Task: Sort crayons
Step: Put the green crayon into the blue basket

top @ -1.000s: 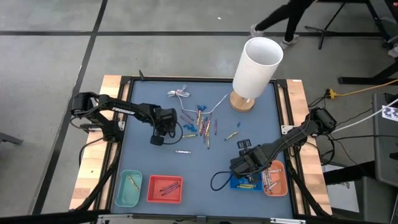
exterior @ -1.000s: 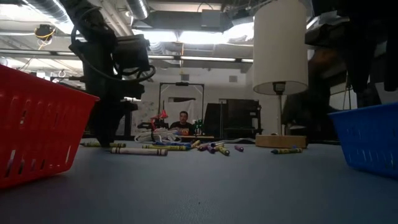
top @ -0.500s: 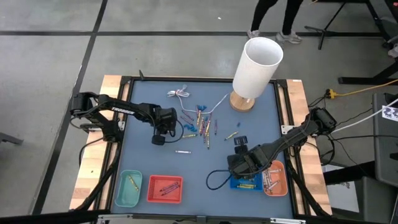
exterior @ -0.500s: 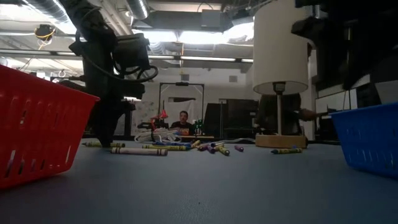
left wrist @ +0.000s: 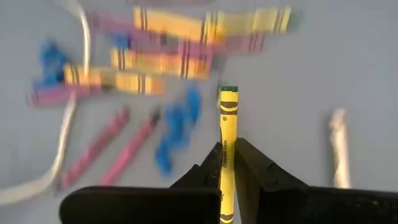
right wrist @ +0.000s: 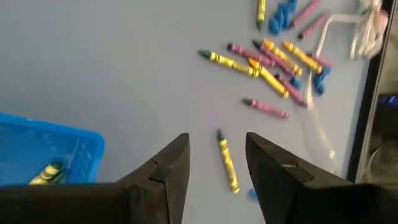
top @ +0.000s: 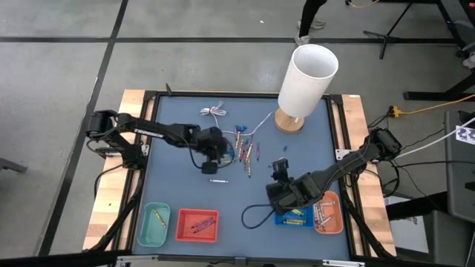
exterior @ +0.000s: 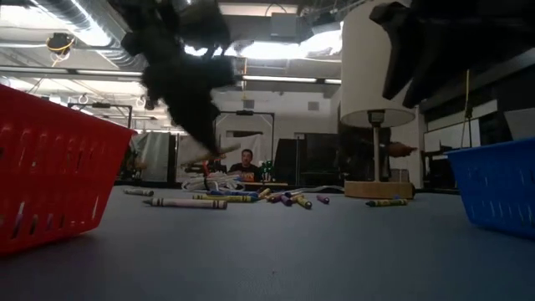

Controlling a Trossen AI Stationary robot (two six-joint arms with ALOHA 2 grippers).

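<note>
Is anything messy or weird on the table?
Yes. Loose crayons lie scattered mid-table with a white cable among them, not in the baskets. A table lamp stands at the back, odd for a sorting spot.

We count four baskets along the surface (top: 185,189) edge farthest from the lamp (top: 303,83): one teal (top: 154,225), one red (top: 196,225), one blue (top: 297,217), one orange (top: 327,213). One lamp only. Two arms, each with one end effector: the left end effector (left wrist: 227,163), the right end effector (right wrist: 216,163). Crayons: one yellow crayon (left wrist: 227,140) sits between the left fingers; one grey-white crayon (top: 217,180) lies apart from the lamp-side cluster (top: 242,145); one yellow lone crayon (right wrist: 227,163) shows ahead of the right fingers. The cluster we cannot count exactly, roughly ten or more. One white cable (top: 215,113).
</note>
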